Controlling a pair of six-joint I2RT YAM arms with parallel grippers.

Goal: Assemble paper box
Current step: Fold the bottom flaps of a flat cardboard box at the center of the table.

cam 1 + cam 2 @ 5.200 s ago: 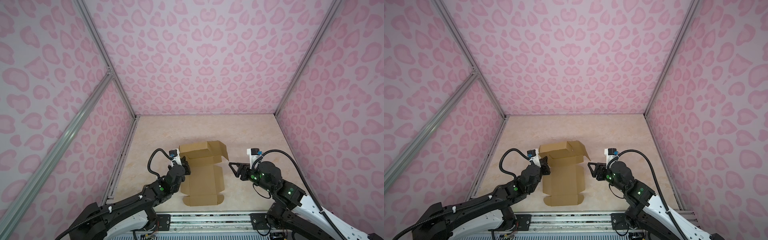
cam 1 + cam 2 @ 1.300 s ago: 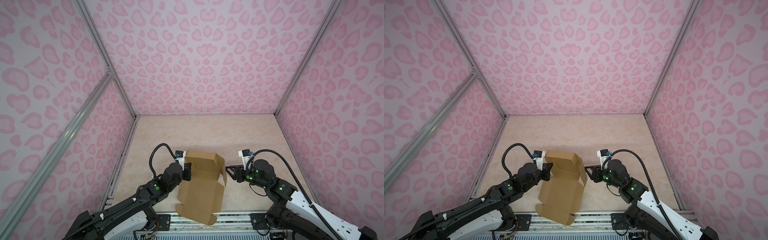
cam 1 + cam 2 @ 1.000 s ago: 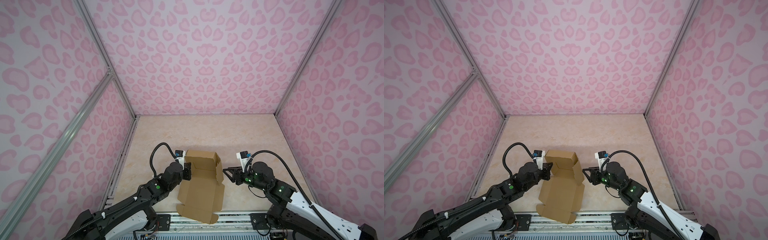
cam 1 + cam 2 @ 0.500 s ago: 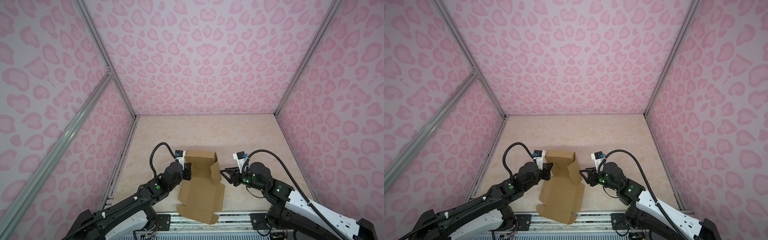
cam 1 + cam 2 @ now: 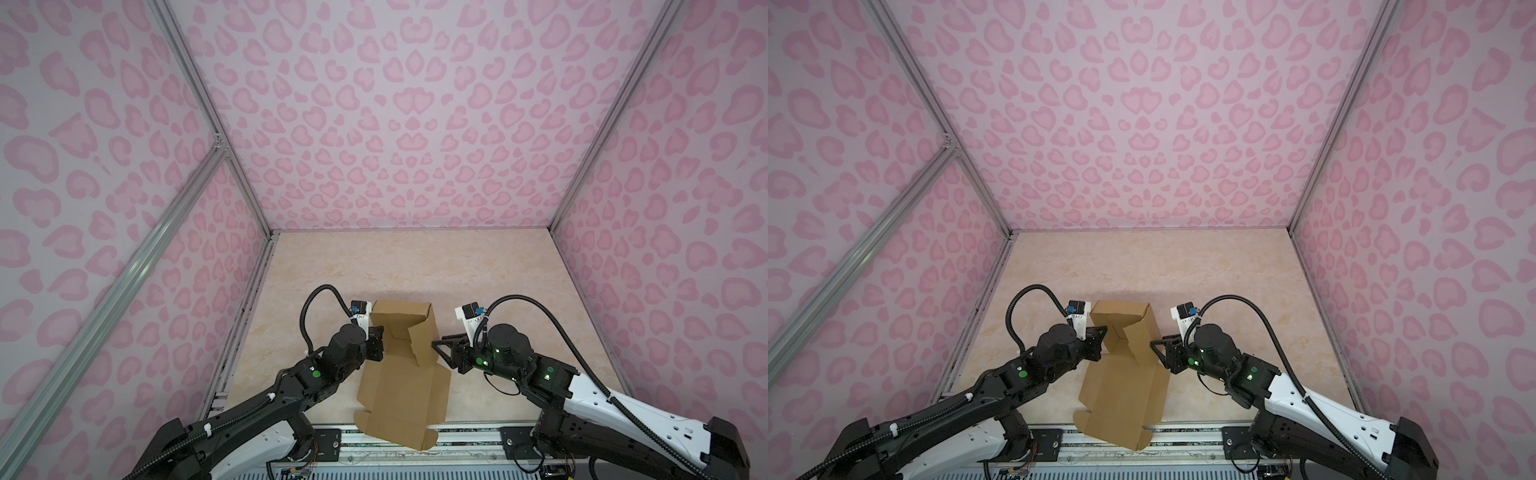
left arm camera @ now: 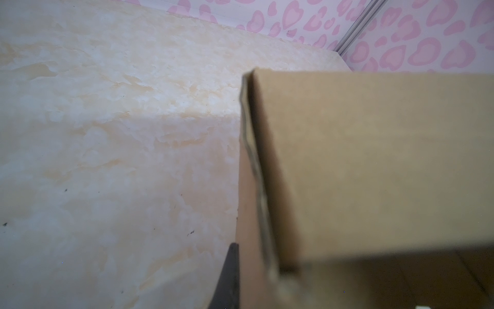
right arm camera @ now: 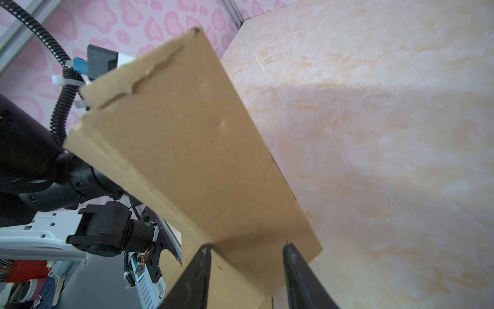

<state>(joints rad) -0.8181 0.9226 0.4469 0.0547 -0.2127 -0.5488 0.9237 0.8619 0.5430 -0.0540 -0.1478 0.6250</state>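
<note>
The paper box [image 5: 401,384] [image 5: 1121,390] is a brown cardboard sheet, partly folded, lying near the front of the table with its near end over the front rail. Its far wall and both side flaps stand up. My left gripper [image 5: 379,337] [image 5: 1100,333] is shut on the left side flap; in the left wrist view one dark finger [image 6: 227,278] presses the outside of the cardboard [image 6: 374,160] and the other is hidden. My right gripper [image 5: 436,348] [image 5: 1154,345] [image 7: 247,244] is open, both fingertips against the outer face of the right side flap [image 7: 187,133].
The beige marbled table [image 5: 415,266] stretches behind the box to the pink patterned back wall [image 5: 407,124]. Side walls close in on both sides. A metal rail [image 5: 469,440] runs along the front edge under the overhanging cardboard.
My right gripper has moved left against the right side flap and tipped it up and inward. The left gripper has kept its hold. Several seconds ago the sheet lay flatter and farther back.
</note>
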